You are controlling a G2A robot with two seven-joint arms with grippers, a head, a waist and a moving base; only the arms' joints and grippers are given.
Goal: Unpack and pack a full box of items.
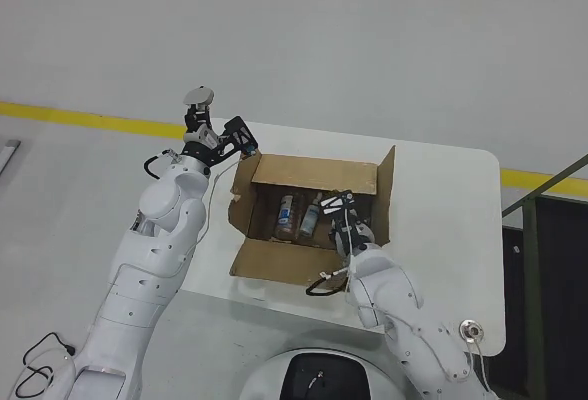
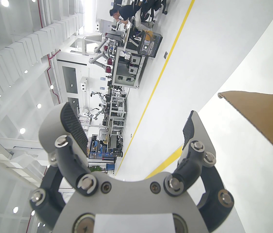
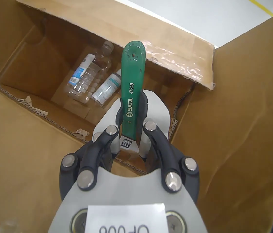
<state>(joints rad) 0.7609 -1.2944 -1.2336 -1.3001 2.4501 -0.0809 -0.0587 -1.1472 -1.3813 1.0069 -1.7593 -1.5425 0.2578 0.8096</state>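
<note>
An open cardboard box (image 1: 264, 263) (image 3: 236, 93) stands on the white table (image 1: 444, 200). Inside lie a clear plastic bottle (image 3: 89, 77) (image 1: 286, 215) and a smaller white bottle (image 3: 107, 87) (image 1: 311, 214). My right gripper (image 3: 132, 107) (image 1: 341, 215) is over the box's near right part, shut on a green-handled tool (image 3: 132, 83) whose handle points forward, toward the box's far flap. My left gripper (image 2: 131, 120) (image 1: 242, 136) is open with nothing between its fingers, held at the box's far left corner, beside a flap (image 2: 260, 120).
The box's flaps stand open on all sides, the right one (image 1: 384, 190) upright. Bare table lies to the right of the box. A yellow floor line (image 1: 74, 118) runs behind the table, and a dark frame (image 1: 574, 260) stands at the right.
</note>
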